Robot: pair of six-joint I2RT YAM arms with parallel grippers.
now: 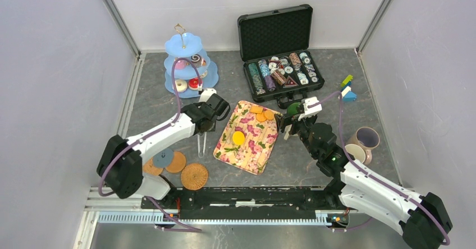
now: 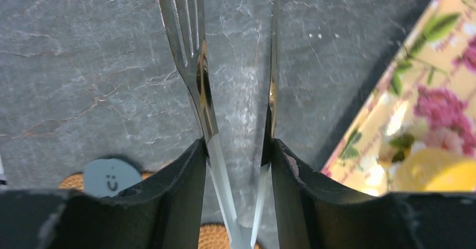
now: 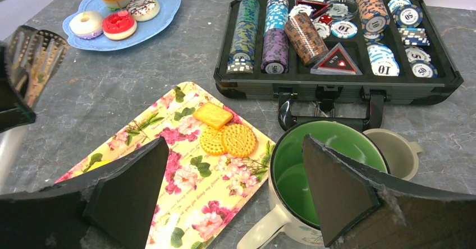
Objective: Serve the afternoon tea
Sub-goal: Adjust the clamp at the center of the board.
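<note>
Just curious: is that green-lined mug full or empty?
Empty: the right wrist view looks down into the upright green-lined mug and shows only its bare green inside.

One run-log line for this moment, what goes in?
left jaws: shut on tongs | right jaws: open, at green mug | biscuits: on flowered tray

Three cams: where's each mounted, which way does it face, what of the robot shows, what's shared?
Top external: above and behind the bases, looking down on the table; both arms with left gripper and right gripper.
Left wrist: on the left arm, facing down along the tongs clamped between its fingers; table and tray edge.
Right wrist: on the right arm, facing the chip case across tray and green-lined mug; its open fingers frame the view.
Shared: tray in all three; chip case and tiered stand in top and right wrist.
</note>
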